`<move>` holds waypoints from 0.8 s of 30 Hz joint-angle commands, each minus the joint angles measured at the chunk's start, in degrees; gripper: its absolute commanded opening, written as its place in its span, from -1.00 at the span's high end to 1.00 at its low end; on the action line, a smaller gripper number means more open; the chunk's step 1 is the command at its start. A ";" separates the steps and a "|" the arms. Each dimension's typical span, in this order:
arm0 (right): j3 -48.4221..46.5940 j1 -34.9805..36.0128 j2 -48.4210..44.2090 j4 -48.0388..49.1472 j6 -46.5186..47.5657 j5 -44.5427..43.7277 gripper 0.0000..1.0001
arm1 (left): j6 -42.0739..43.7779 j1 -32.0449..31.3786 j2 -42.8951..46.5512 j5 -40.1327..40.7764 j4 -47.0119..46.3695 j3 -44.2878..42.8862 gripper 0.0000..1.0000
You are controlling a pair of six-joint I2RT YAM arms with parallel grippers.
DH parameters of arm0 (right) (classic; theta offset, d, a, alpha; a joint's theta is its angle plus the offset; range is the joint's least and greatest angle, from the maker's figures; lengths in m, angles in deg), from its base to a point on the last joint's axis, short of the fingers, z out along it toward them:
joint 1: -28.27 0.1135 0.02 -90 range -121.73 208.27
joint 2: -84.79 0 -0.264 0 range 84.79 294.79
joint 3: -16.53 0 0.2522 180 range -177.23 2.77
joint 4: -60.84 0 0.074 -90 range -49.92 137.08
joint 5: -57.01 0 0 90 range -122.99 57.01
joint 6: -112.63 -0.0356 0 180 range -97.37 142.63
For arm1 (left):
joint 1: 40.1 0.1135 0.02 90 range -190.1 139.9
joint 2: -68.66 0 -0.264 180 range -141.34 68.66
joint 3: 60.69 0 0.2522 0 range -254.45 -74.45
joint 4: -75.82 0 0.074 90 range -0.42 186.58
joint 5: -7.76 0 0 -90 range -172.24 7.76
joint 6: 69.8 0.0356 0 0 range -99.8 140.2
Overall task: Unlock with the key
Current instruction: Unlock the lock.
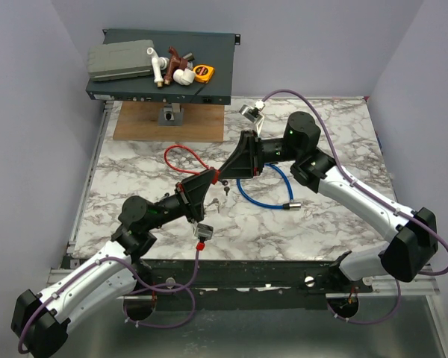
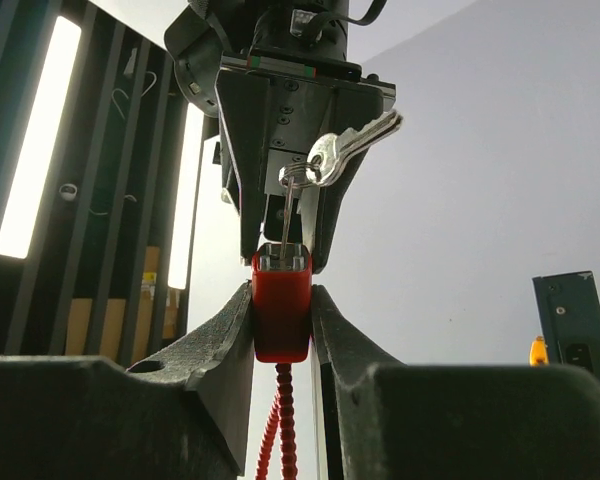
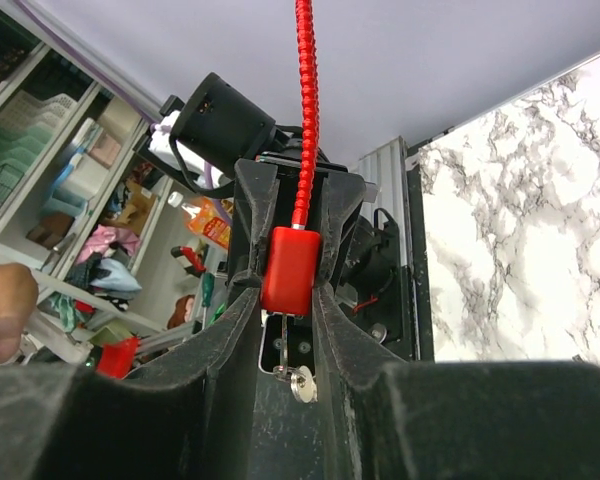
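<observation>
Above mid-table, left gripper (image 2: pixel 281 300) clamps the red lock body (image 2: pixel 281 315); the key (image 2: pixel 285 215) sits in its end inside the narrowed right gripper (image 3: pixel 288 292), grip unclear. Blue cable (image 1: pixel 257 201) lies at four o'clock.

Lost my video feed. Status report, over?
Left hand shut on red lock body. Right hand around key in it, grip unclear. Nothing in the way.

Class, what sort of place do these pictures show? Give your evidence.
Probably a robotics lab or workshop: a left arm and right arm bolted to a marbled table, pipe fittings on a black case, cluttered shelves behind.
</observation>
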State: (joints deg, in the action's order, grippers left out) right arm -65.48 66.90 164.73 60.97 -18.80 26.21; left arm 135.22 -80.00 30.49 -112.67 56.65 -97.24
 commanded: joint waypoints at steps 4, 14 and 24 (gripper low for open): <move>-1.09 0.56 0.11 4.02 -1.47 2.14 0.44 | 2.33 -0.39 0.80 0.03 1.56 -0.50 1.00; -1.80 1.27 1.32 4.39 -2.12 2.03 0.42 | 3.93 -0.36 0.73 0.19 3.25 -0.24 1.00; -3.60 1.31 1.46 -1.66 2.77 -1.41 0.99 | -1.70 -0.42 0.90 1.69 3.52 -0.80 0.36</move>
State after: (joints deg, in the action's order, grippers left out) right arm -66.03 67.58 165.80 61.30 -19.23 26.21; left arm 137.54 -80.09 31.06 -112.52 58.93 -97.24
